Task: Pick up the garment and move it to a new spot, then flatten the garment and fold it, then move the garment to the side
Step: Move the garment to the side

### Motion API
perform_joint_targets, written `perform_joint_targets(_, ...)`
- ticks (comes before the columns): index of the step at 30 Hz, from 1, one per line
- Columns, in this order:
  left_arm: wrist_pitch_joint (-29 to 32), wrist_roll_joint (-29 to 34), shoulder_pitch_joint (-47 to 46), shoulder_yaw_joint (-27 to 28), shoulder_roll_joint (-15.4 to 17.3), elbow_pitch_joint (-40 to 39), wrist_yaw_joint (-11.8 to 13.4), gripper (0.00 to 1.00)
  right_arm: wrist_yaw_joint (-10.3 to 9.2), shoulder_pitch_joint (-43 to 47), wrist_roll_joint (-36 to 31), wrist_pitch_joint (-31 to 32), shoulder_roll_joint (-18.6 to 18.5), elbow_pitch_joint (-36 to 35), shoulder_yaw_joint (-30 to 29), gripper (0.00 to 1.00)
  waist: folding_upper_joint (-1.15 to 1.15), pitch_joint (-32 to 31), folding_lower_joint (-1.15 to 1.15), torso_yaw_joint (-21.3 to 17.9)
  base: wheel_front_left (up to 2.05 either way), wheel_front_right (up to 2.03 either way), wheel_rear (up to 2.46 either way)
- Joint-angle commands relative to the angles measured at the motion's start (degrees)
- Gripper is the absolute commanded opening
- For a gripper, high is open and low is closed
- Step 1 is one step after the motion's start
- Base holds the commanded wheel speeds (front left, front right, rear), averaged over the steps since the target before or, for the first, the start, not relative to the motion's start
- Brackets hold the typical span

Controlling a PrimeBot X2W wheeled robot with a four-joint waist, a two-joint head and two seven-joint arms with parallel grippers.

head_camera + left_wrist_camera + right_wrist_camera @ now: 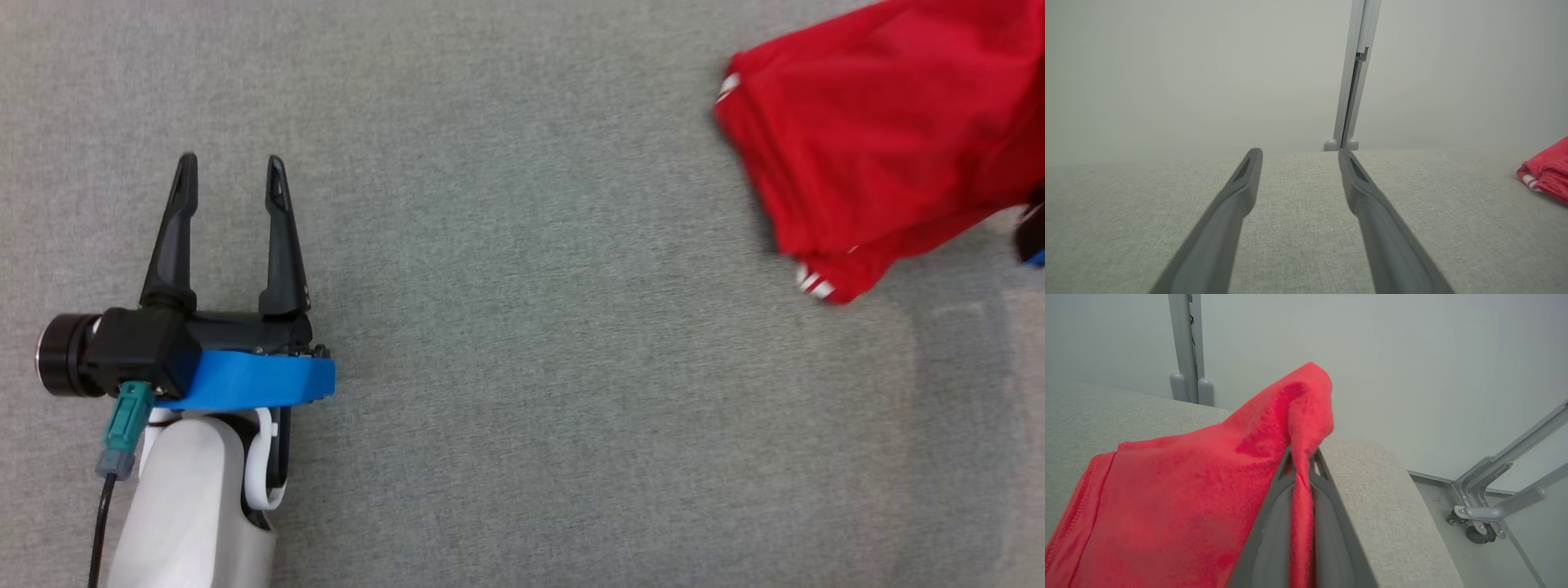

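The garment (882,139) is red with white stripes at its hems and hangs at the upper right of the head view, lifted off the grey fabric table. In the right wrist view my right gripper (1303,457) is shut on a pinched fold of the garment (1180,490), which drapes down to the left over the table. A corner of the garment (1546,173) shows at the right edge of the left wrist view. My left gripper (233,175) stands open at the lower left, far from the cloth, with nothing between its fingers (1245,179).
The grey fabric table (522,367) spreads wide between the two arms. Its right edge (1412,506) drops off to the floor, where a wheeled metal frame (1490,506) stands. A grey post (1351,81) rises behind the table against a pale wall.
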Motion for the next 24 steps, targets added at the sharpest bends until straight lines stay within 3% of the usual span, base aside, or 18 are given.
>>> perform_joint_targets(1, 0.21, 0.34, -1.31, -0.11, 0.18, -0.75, 0.20, 1.00, 0.00, -2.20, -0.37, 0.55, -2.15, 0.79, -0.52, 0.00, 0.00, 1.57, 0.00, 1.28, 0.00, 0.00, 0.00)
perform_joint_targets(14, 0.68, 0.29, -3.39, -0.98, 0.51, -3.73, 0.85, 1.00, 0.00, -10.99, -1.12, 2.91, -15.17, 13.00, -3.85, 0.00, 0.00, 6.63, 0.00, 3.98, 0.00, 0.00, 0.00)
perform_joint_targets(20, 0.51, 0.04, -3.81, -1.37, 0.45, -3.58, 1.20, 1.00, 0.00, -14.05, -2.51, 4.24, -16.30, 16.80, -4.17, 0.00, 0.00, 6.83, 0.00, 4.24, 0.00, 0.00, 0.00)
perform_joint_targets(21, 0.47, -0.01, -3.90, -1.50, 0.37, -3.46, 1.15, 1.00, 0.00, -14.58, -2.83, 4.33, -16.33, 17.59, -4.37, 0.35, 0.00, 6.77, 0.00, 4.33, 0.00, 0.00, 0.00)
perform_joint_targets(22, 0.44, -0.03, -3.93, -1.61, 0.31, -3.33, 1.20, 1.00, 0.00, -14.91, -3.07, 4.16, -16.17, 18.10, -4.36, 0.89, 0.00, 6.70, 0.00, 4.43, 0.00, 0.00, 0.00)
perform_joint_targets(23, 0.45, -0.10, -4.00, -1.69, 0.23, -3.20, 1.24, 1.00, 0.00, -15.20, -3.17, 3.80, -15.96, 18.62, -4.56, 1.00, 0.00, 6.60, 0.00, 4.50, 0.00, 0.00, 0.00)
perform_joint_targets(24, 0.45, -0.19, -4.09, -1.75, 0.16, -3.04, 1.27, 1.00, 0.00, -15.33, -3.40, 3.60, -15.79, 19.17, -4.58, 1.00, 0.00, 6.47, 0.00, 4.56, 0.00, 0.00, 0.00)
